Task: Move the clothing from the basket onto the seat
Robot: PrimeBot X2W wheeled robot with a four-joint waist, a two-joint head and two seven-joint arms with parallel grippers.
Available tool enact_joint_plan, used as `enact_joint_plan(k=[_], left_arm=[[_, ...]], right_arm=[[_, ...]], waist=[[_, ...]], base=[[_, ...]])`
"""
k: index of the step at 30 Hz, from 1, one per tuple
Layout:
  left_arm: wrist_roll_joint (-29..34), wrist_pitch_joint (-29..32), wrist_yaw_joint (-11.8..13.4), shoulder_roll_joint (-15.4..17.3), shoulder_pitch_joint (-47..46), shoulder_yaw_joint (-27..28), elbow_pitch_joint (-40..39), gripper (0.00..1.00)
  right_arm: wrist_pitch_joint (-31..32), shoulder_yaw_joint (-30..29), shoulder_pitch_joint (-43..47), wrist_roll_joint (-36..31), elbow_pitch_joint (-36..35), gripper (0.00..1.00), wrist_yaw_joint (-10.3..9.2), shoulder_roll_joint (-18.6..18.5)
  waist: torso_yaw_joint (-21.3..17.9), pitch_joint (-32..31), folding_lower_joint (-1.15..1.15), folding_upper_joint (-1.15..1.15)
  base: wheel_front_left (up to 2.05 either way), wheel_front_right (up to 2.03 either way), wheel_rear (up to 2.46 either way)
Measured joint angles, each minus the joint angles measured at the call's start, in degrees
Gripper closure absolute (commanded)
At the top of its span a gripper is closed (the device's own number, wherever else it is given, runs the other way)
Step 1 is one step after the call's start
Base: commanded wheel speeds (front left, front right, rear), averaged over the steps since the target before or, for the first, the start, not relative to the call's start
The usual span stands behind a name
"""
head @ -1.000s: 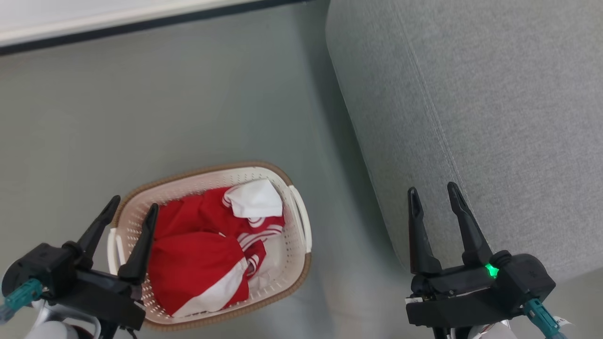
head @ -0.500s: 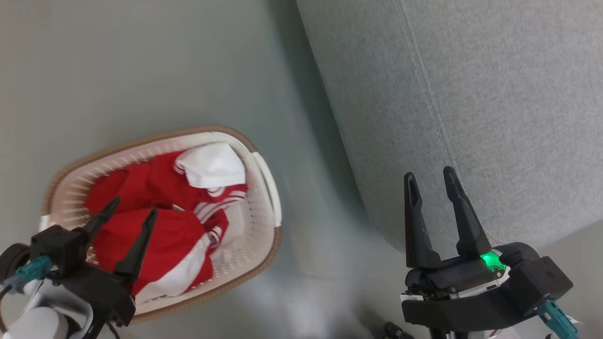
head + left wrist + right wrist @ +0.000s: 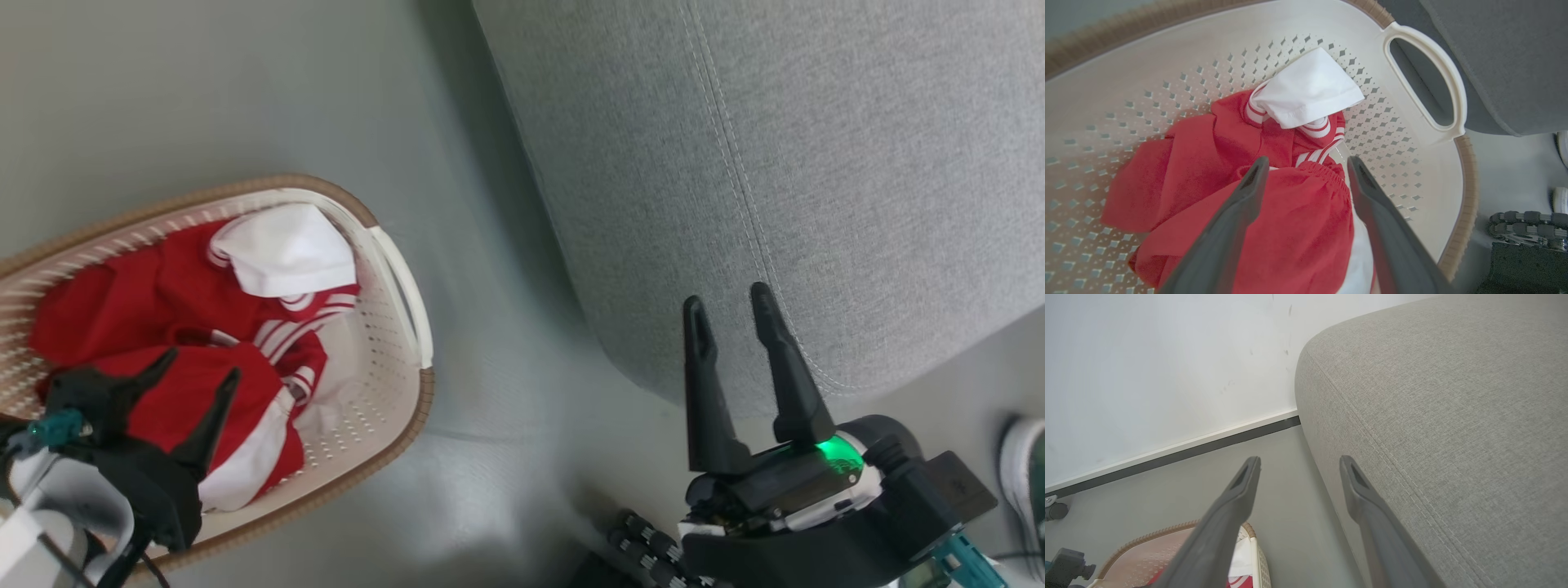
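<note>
basket (image 3: 367, 359) at 9 o'clock: red-and-white clothing (image 3: 147, 294) heaped inside | left gripper (image 3: 200, 363) above clothing: jaws spread, empty | right gripper (image 3: 727, 295) at 5 o'clock: jaws spread, empty

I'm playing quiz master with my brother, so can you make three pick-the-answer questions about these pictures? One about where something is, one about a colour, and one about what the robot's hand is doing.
1. Where is the clothing? A on a shelf. B in the basket. C on a chair.
2. What colour is the basket's rim? A blue. B black. C brown.
3. How is the left gripper? A open. B shut. C gripping a sock.
Answers: B, the red cloth lies inside the perforated walls; C, a brown band edges the top; A, its jaws stand apart over the clothing, holding nothing.
</note>
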Motion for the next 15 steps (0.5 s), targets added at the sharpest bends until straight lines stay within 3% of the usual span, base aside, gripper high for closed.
enact_joint_plan(k=[15], left_arm=[[4.8,7.4,0.0,-0.4,-6.4,-5.5,7.3,0.0]], right_arm=[[0.0,2.5,0.0,1.4,-0.7,0.0,0.0,0.2]], waist=[[-3.4,4.3,0.0,-0.01]], base=[[0.0,0.0,0.0]])
